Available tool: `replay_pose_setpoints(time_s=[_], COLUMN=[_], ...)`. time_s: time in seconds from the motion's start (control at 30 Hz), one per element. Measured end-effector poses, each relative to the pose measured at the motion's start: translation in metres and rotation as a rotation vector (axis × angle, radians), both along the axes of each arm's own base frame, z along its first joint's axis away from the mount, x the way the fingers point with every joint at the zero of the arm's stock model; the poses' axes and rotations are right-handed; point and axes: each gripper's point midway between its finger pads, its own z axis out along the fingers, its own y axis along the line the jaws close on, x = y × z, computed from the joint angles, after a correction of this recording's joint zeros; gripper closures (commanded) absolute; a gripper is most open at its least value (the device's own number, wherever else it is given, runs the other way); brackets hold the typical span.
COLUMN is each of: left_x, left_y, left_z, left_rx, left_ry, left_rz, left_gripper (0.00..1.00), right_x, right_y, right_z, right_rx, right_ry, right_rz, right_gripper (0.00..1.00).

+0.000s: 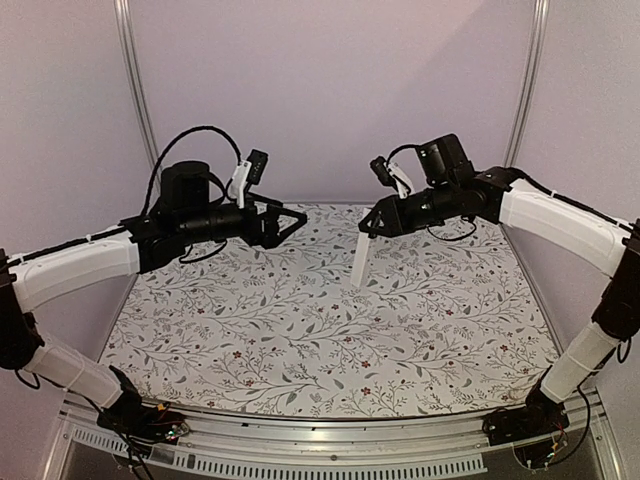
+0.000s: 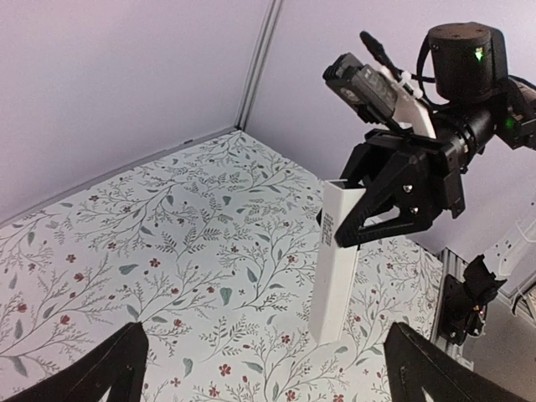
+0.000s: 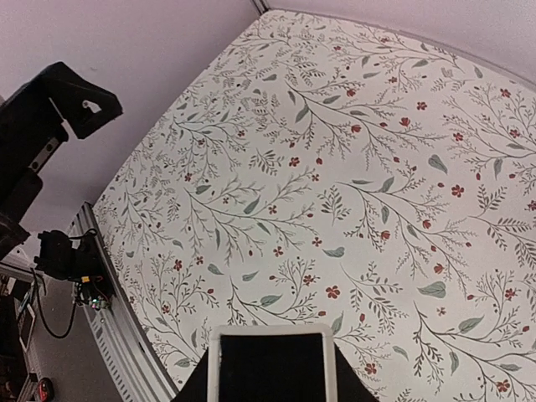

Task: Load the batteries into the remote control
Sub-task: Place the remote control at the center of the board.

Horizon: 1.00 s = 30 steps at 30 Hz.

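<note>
I had the remote control (image 2: 337,260) pinched near its upper end in the right fingers (image 2: 381,209), hanging almost upright with its lower end well above the floral bench (image 1: 300,330). The left fingers (image 1: 288,218) were spread wide and empty, level with the top of the remote and well to its left. From the right wrist camera I looked down on the remote's upper end as a white frame round a dark hollow, which I took for the battery recess. I could see neither battery anywhere around the remote. To do this step well, I judged the remote should be laid flat or held steady with that hollow facing the left arm. A pinch so near one end would let the long bar swing, so any move called for slow travel.
</note>
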Motion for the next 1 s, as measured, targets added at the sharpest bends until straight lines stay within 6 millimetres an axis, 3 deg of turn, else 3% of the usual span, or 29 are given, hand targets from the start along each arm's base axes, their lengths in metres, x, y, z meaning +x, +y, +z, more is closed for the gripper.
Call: replay_pose_setpoints(time_s=[0.33, 0.5, 0.67, 0.8, 1.0], left_x=[0.013, 0.010, 0.007, 0.005, 0.003], left_y=[0.036, 0.048, 0.054, 0.056, 0.058], left_z=[-0.053, -0.064, -0.063, -0.064, -0.071], left_rx=[0.087, 0.088, 0.072, 0.058, 0.050], left_ry=[0.087, 0.094, 0.079, 0.073, 0.078], left_rz=[0.225, 0.271, 0.288, 0.291, 0.293], left_gripper=[0.01, 0.00, 0.00, 0.01, 0.00], right_x=[0.045, 0.044, 0.044, 0.043, 0.051], right_y=[0.021, 0.015, 0.014, 0.016, 0.024], right_z=[-0.068, -0.116, -0.148, -0.170, -0.173], right_rx=[-0.356, -0.492, -0.548, -0.575, -0.583], right_ry=[0.095, 0.172, 0.228, 0.269, 0.293], right_rz=[-0.119, -0.145, -0.173, -0.185, -0.198], right_gripper=[1.00, 1.00, 1.00, 1.00, 0.99])
